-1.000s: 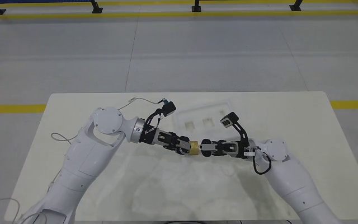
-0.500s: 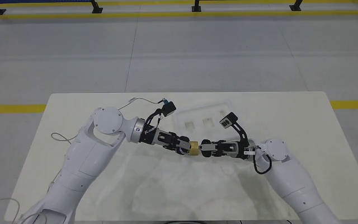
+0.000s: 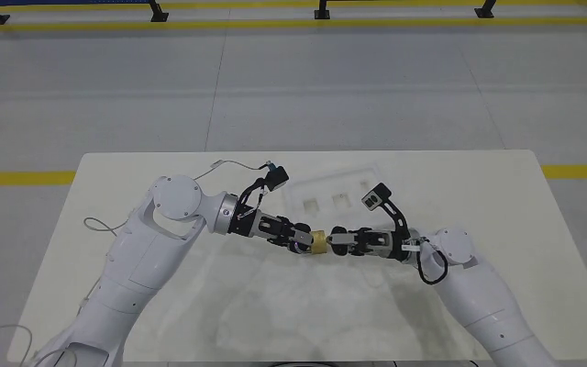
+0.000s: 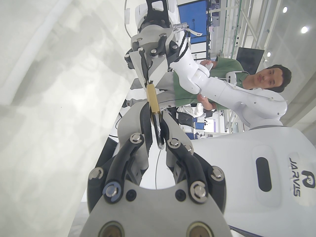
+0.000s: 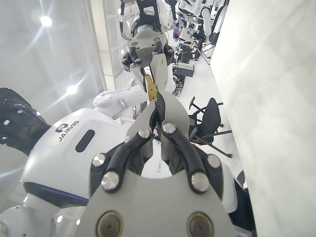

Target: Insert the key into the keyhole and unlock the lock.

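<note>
A brass padlock (image 3: 316,242) is held in the air above the middle of the white table (image 3: 477,183), between my two grippers. My left gripper (image 4: 154,122) is shut on its silver shackle (image 4: 159,136), and the brass body (image 4: 152,99) points away towards the right gripper. My right gripper (image 5: 156,114) is shut, its tips right at the lock's end face (image 5: 151,88). What it pinches looks like the key, but the black pads (image 5: 160,109) hide it. In the top view the left gripper (image 3: 301,239) and the right gripper (image 3: 336,242) face each other tip to tip.
A white tray (image 3: 335,188) with small square recesses lies just behind the grippers. A thin white cable (image 3: 229,163) trails over the table's back left. Bare tabletop lies in front of and to both sides of the arms.
My right gripper has stayed in place at the lock and the right forearm has shifted a little. The left arm and the lock have stayed in place.
</note>
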{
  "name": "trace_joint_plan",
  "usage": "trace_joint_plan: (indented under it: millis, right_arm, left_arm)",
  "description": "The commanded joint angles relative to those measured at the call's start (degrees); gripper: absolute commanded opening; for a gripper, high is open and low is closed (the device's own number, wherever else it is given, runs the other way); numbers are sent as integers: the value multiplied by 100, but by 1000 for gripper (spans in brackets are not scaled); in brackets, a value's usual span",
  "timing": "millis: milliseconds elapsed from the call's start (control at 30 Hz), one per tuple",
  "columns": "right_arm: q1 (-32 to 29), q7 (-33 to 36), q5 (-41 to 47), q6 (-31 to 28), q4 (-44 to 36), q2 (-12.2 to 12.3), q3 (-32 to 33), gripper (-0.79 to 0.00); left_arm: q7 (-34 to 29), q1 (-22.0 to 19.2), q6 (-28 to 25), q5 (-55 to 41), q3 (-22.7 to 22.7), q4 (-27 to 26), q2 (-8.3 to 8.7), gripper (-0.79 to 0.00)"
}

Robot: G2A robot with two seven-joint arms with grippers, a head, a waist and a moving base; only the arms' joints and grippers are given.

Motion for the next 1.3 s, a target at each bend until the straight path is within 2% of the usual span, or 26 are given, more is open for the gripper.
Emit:
trace_joint_plan:
  millis: [0,433,1267]
  right_arm:
    - [-6,33,58,144,-5,0,-10,-785]
    - [93,35,463,850,217,-42,-99,-785]
    - [67,31,467,1714,63,-21,-38,-785]
  left_arm:
    - [0,0,0,0,0,0,0,-785]
    - [0,0,0,0,0,0,0,-785]
    - [0,0,0,0,0,0,0,-785]
